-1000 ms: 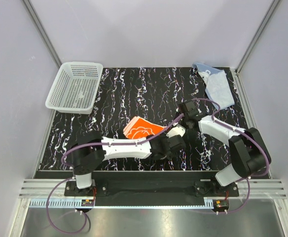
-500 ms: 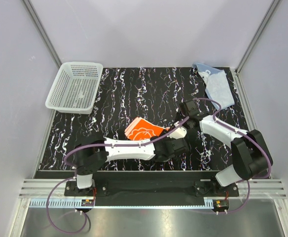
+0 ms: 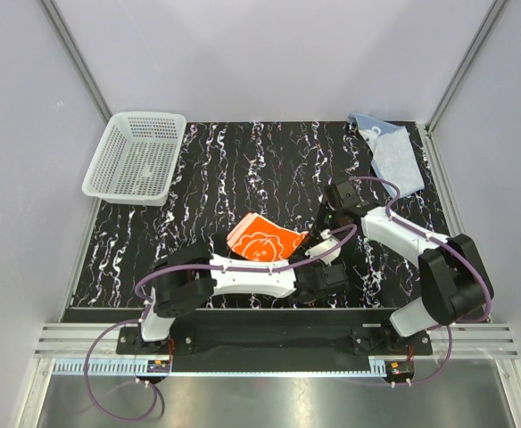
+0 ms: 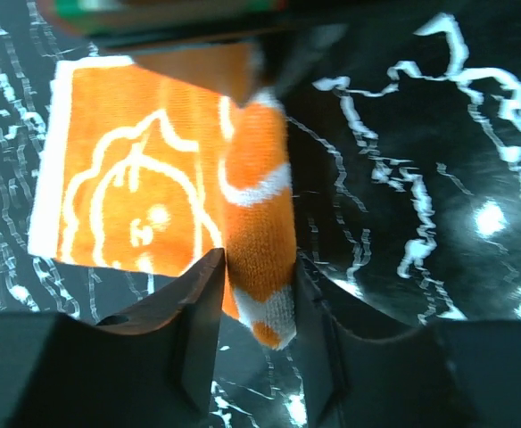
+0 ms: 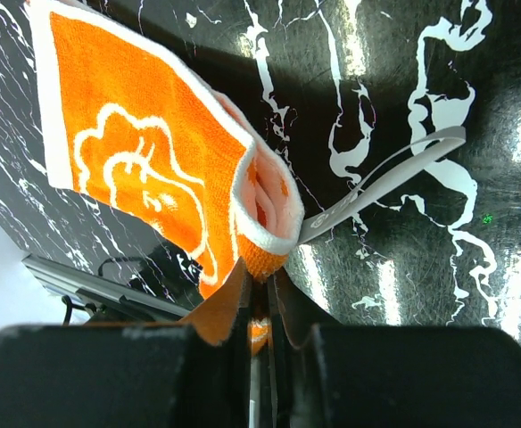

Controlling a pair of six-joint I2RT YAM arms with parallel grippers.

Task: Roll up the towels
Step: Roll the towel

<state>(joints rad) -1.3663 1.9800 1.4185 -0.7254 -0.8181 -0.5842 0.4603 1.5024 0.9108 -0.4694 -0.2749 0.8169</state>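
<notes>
The orange towel (image 3: 262, 239) with white cartoon prints lies mid-table, its right side curled into a loose roll (image 4: 256, 205). My left gripper (image 4: 259, 267) is closed around the near end of that roll, a finger pressing each side. From the far side, my right gripper (image 5: 260, 276) is shut on the roll's other end (image 5: 265, 241), and the flat printed part (image 5: 136, 152) spreads away to the left. In the top view both grippers meet at the towel's right edge. The light blue towel (image 3: 392, 152) lies crumpled at the back right corner, away from both arms.
A white mesh basket (image 3: 136, 156) stands at the back left. The towel's white label tab (image 5: 385, 178) sticks out over the black marbled tabletop (image 3: 243, 169). Pale enclosure walls and metal posts ring the table.
My left arm has turned its gripper and its jaws have narrowed onto the roll. The orange towel has shifted slightly right. The right gripper has kept its grip.
</notes>
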